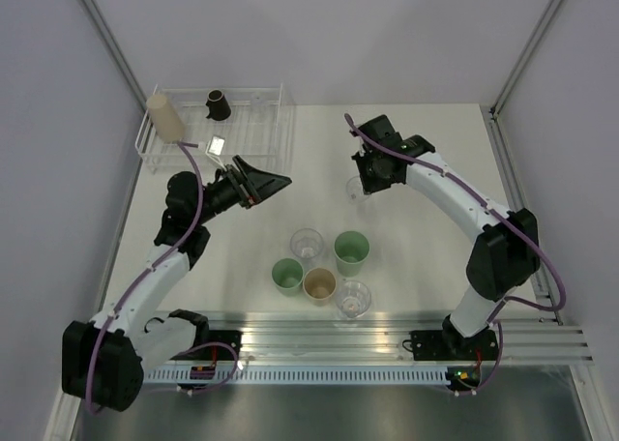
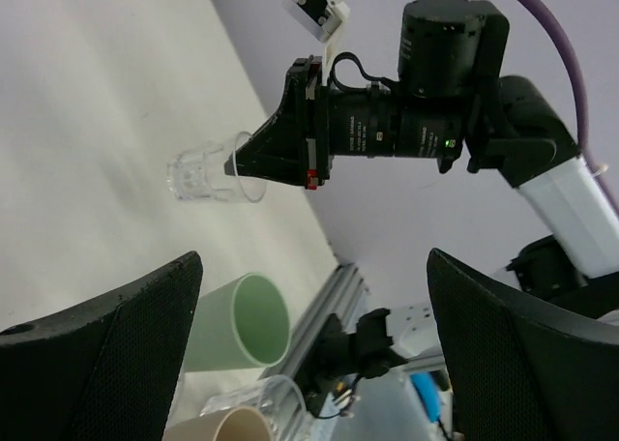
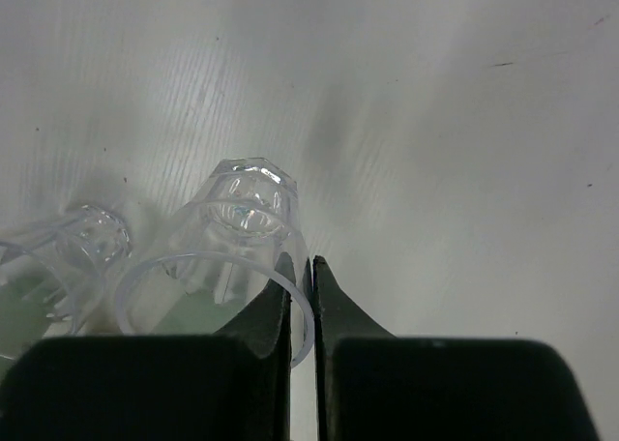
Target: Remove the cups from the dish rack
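The white wire dish rack (image 1: pixel 280 122) stands at the far left. In it lie a tan cup (image 1: pixel 165 117) on its side and a small black cup (image 1: pixel 219 104). My right gripper (image 1: pixel 360 182) is shut on the rim of a clear cup (image 1: pixel 355 191), one finger inside and one outside (image 3: pixel 302 284); the clear cup (image 3: pixel 242 228) hangs just above the table. My left gripper (image 1: pixel 274 180) hovers open and empty beside the rack's near right corner, its fingers (image 2: pixel 106 335) wide apart. The left wrist view also shows the held clear cup (image 2: pixel 205 175).
Several cups stand upright in a cluster at the table's near middle: a clear one (image 1: pixel 307 243), two mint green ones (image 1: pixel 351 251) (image 1: pixel 287 276), a tan one (image 1: pixel 319 284) and another clear one (image 1: pixel 353 299). An aluminium rail (image 1: pixel 387 335) runs along the near edge.
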